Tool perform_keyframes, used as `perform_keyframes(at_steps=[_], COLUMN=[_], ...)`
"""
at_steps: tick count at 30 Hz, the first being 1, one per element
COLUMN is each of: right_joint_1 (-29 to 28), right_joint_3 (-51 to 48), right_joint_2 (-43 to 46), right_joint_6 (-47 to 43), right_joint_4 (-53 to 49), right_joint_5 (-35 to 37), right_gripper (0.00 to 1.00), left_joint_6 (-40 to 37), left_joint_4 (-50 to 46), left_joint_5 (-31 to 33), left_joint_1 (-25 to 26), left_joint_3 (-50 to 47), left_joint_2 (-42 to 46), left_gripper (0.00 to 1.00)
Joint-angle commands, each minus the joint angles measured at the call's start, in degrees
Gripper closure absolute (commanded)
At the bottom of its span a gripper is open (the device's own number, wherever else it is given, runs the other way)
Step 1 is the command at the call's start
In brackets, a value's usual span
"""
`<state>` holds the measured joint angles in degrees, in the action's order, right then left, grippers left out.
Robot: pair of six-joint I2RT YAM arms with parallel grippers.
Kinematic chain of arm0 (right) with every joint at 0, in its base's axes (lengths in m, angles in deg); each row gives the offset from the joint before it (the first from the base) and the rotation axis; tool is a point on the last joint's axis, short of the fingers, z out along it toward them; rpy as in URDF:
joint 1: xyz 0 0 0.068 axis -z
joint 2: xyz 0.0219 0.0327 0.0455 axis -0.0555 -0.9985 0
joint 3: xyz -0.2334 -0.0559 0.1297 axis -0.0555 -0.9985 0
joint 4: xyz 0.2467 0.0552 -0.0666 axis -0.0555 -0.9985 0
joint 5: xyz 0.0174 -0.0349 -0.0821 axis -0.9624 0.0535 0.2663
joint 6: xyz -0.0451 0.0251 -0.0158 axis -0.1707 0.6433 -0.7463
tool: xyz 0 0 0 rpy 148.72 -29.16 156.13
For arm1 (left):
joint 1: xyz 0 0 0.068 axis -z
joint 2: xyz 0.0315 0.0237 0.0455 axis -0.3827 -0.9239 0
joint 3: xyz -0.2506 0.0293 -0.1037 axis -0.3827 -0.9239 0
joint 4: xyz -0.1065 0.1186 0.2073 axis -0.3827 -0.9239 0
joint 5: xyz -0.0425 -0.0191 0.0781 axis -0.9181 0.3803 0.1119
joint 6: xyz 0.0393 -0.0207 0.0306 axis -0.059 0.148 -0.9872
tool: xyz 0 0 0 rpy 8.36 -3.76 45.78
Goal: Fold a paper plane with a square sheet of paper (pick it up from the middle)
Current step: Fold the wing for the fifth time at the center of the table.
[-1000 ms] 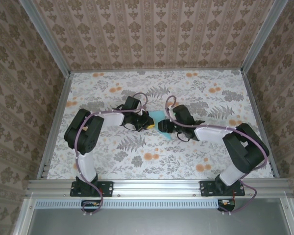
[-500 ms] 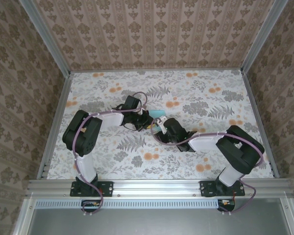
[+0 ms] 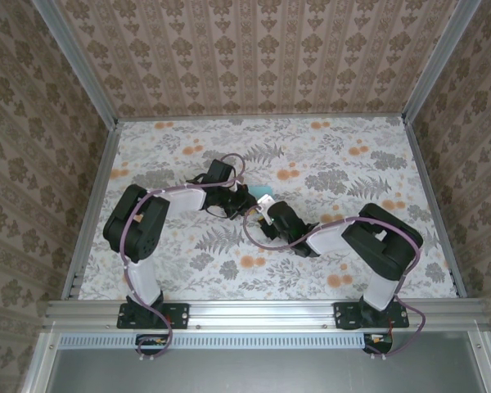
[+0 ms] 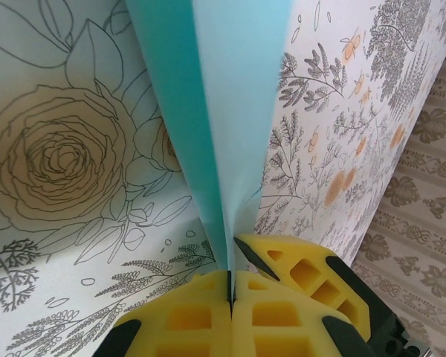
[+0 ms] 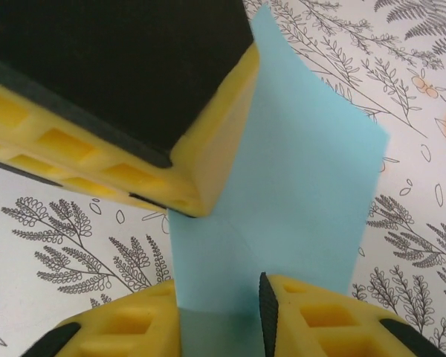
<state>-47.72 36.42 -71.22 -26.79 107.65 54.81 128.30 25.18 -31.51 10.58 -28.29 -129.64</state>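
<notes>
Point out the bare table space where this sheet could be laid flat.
Crowded: the centre, where the left end effector and right end effector meet at the teal paper. Widest free patch: the table strip between them and the back wall. A second lies between them and the front rail.

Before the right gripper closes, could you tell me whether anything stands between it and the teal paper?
Nothing visible does: the paper runs straight into the gap between the open fingers of the right gripper. The left gripper, shut on the paper, sits off to one side.
</notes>
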Motion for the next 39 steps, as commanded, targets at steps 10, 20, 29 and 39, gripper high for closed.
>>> perform_keyframes(at_steps=[10, 20, 29, 39], right_joint_1=[0.33, 5.07, 11.15, 14.12], right_joint_3=[-2.08, -3.81, -3.91, -0.88], right_joint_2=[0.16, 3.58, 2.18, -3.58], right_joint_6=[1.55, 12.83, 27.80, 39.79], right_joint_4=[2.31, 2.69, 7.84, 11.53], right_joint_5=[-0.85, -17.83, -34.43, -44.96], right_gripper=[0.89, 0.97, 1.00, 1.00], left_joint_6=[0.07, -3.34, -3.56, -4.07], left_joint_4=[-3.87, -1.42, 13.28, 19.83], left_joint_5=[0.08, 0.84, -2.28, -3.86], left_joint_1=[-2.53, -8.64, -7.28, -4.16], left_joint_3=[0.57, -3.77, -11.91, -12.85], left_joint_2=[4.65, 10.30, 9.66, 7.19], left_gripper=[0.80, 0.64, 0.67, 0.72])
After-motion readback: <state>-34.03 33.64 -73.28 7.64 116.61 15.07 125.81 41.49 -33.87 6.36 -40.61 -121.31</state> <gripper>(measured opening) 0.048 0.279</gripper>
